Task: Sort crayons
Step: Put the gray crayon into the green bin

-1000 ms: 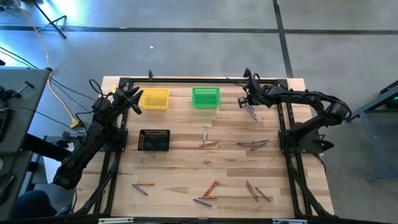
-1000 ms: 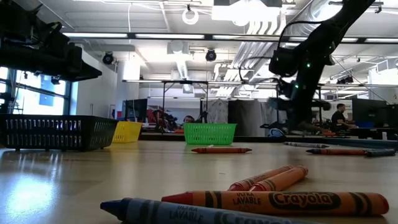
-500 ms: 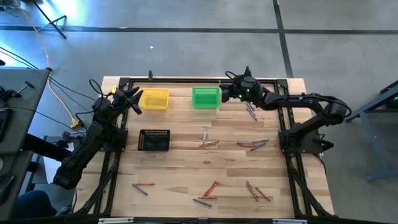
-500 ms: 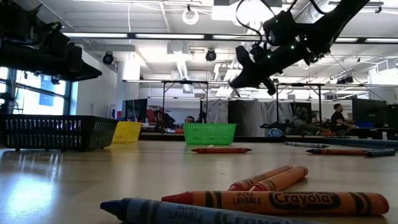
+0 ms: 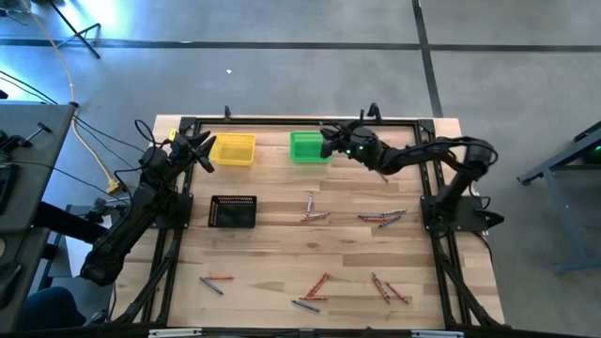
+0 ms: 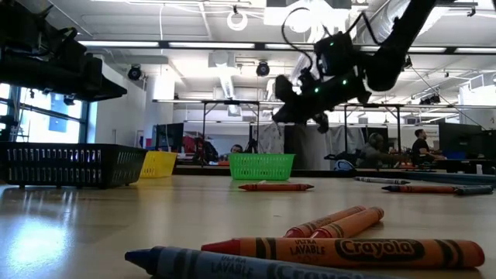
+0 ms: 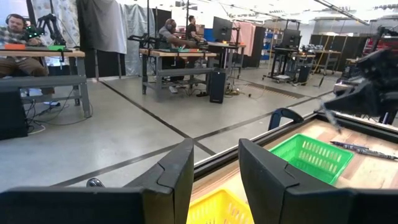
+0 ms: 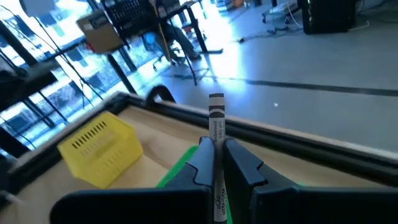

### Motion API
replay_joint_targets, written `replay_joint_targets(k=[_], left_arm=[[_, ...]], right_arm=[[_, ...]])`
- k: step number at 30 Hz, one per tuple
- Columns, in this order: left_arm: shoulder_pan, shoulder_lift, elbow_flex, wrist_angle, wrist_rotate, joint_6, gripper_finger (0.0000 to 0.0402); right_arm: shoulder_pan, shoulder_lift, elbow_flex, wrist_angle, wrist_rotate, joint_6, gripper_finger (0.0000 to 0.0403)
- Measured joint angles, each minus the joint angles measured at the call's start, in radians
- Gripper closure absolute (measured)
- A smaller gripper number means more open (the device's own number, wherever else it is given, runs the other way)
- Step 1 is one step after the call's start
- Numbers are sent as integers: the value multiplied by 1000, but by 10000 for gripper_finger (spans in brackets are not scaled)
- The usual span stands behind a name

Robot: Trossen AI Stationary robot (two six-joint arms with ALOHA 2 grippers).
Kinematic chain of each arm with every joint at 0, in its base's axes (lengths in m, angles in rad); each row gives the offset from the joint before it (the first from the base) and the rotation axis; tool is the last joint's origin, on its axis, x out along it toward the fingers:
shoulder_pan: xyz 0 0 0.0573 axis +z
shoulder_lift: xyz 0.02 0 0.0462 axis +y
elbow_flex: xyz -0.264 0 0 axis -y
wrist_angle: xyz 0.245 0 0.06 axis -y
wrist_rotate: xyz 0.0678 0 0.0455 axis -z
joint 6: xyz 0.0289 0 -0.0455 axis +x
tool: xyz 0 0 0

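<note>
The right gripper (image 5: 329, 144), pinched shut on a grey crayon (image 8: 216, 134) whose long axis runs out past its fingertips, hangs at the green bin's (image 5: 306, 148) right edge, so the drop lies just leftward, while the left gripper (image 5: 197, 150) waits half-open by the yellow bin (image 5: 233, 150).

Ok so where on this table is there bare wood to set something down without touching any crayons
Bare wood lies between the black bin and the crayons at the near left edge, and between the yellow bin and green bin. It is crowded mid-table around the crayon pair, at the right cluster, and along the near edge.
</note>
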Motion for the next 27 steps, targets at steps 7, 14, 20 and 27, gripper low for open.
replay_joint_targets(k=[7, 14, 20, 27], left_arm=[[0, 0, 0, 0, 0, 0, 284], [0, 0, 0, 0, 0, 0, 284], [0, 0, 0, 0, 0, 0, 284], [0, 0, 0, 0, 0, 0, 284]], right_arm=[[0, 145, 140, -46, -66, -2, 398], [0, 197, 273, -241, -77, -54, 398], [0, 197, 308, -298, -77, -89, 398], [0, 196, 309, -386, -77, -113, 357]])
